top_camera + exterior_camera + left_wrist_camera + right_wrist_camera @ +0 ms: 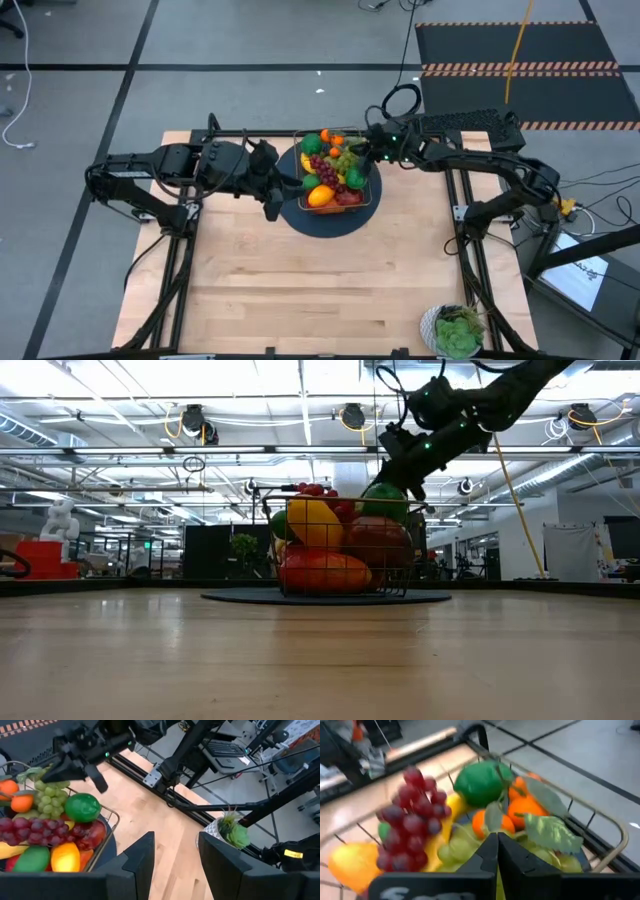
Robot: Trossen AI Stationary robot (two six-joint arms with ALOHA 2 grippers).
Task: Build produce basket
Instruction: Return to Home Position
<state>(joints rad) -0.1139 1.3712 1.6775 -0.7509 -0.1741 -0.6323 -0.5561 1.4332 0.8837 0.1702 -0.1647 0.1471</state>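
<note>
Right gripper [496, 840], fingers pressed together, hangs over the produce [330, 170] heaped in the basket [377, 182]. Left gripper [175, 840], fingers spread and empty, sits just beside the basket.

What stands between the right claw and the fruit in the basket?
Nothing visible does. The right claw hangs directly over the basket, its closed tips just above the green grapes, with only air between.

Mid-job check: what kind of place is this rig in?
Probably a robotics lab or workshop: exposed ceiling pipes, a hazard-striped floor mat, and a keyboard by the wooden table.
</note>
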